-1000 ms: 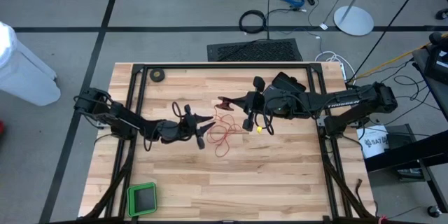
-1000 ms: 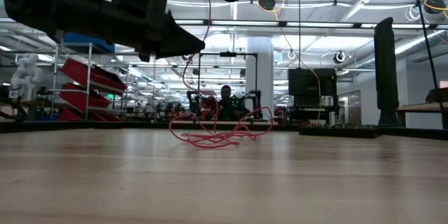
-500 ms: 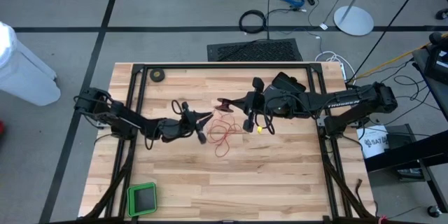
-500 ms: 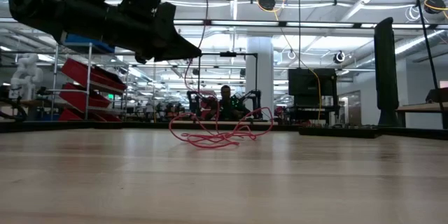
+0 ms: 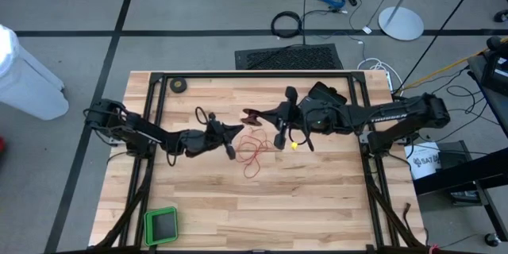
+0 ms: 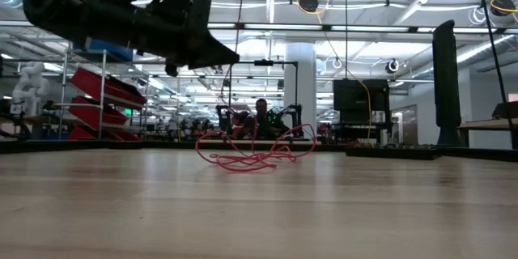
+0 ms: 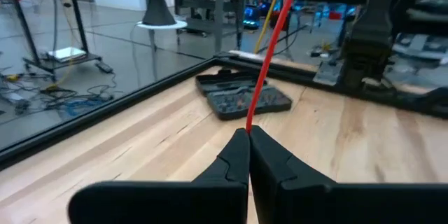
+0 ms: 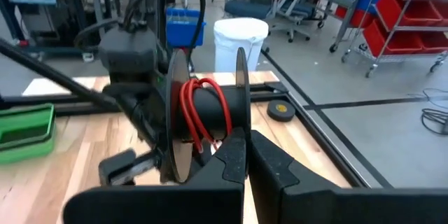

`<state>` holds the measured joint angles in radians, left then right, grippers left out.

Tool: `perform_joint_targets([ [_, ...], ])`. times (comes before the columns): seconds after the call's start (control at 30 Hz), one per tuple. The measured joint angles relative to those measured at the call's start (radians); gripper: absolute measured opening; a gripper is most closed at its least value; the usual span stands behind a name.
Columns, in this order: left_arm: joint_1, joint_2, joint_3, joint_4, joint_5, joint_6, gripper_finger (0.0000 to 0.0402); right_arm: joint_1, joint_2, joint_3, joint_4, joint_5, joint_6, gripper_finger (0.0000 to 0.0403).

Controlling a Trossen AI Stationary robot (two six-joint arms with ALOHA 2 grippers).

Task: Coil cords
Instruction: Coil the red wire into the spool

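The red wire [image 7: 269, 56] is pinched in the left gripper [image 7: 248, 134], jaws together, just beside the reel [image 8: 203, 115] clamped by the right gripper [image 8: 246, 140]. A hard pull could snap it or snag the loose tangle on the tabletop [image 5: 317, 198].

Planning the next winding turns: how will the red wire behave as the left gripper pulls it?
Probably floppy: the red wire lies in loose tangled loops on the table. Likely very light, since the thin strand runs straight up from the shut left gripper. It may snag, as the loops cross each other near the reel.
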<state>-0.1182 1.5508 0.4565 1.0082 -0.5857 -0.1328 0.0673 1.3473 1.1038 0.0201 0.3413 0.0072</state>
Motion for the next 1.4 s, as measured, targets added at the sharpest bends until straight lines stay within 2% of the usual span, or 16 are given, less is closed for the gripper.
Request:
perform_joint_targets([
  [0.2,0.022,0.079,0.097,-0.001,0.052,-0.011,0.0002,0.000,0.042,0.000,0.105,0.009,0.000,0.0000],
  [0.4,0.024,0.165,0.225,-0.004,0.091,-0.010,0.0002,0.000,0.074,0.000,0.121,0.137,-0.014,0.0000],
  [0.67,-0.007,0.177,0.307,-0.004,0.095,0.043,0.0002,0.000,0.121,0.000,0.067,0.289,-0.036,0.0000],
  [0.87,-0.014,0.176,0.339,0.004,0.116,0.063,0.0002,0.000,0.125,0.000,0.031,0.294,-0.023,0.0000],
  [1.07,-0.064,0.130,0.349,0.001,0.123,0.149,0.0001,0.005,0.125,0.000,-0.097,0.315,0.005,0.0000],
  [1.2,-0.094,0.062,0.349,-0.058,0.106,0.195,0.0001,0.006,0.125,0.000,-0.146,0.311,0.019,0.0000],
  [1.3,-0.113,-0.009,0.349,-0.192,0.063,0.219,0.0001,0.008,0.125,0.000,-0.151,0.306,0.017,0.0000],
  [1.4,-0.134,-0.082,0.349,-0.363,-0.028,0.220,0.0001,0.007,0.123,0.000,-0.158,0.283,0.010,0.0000],
])
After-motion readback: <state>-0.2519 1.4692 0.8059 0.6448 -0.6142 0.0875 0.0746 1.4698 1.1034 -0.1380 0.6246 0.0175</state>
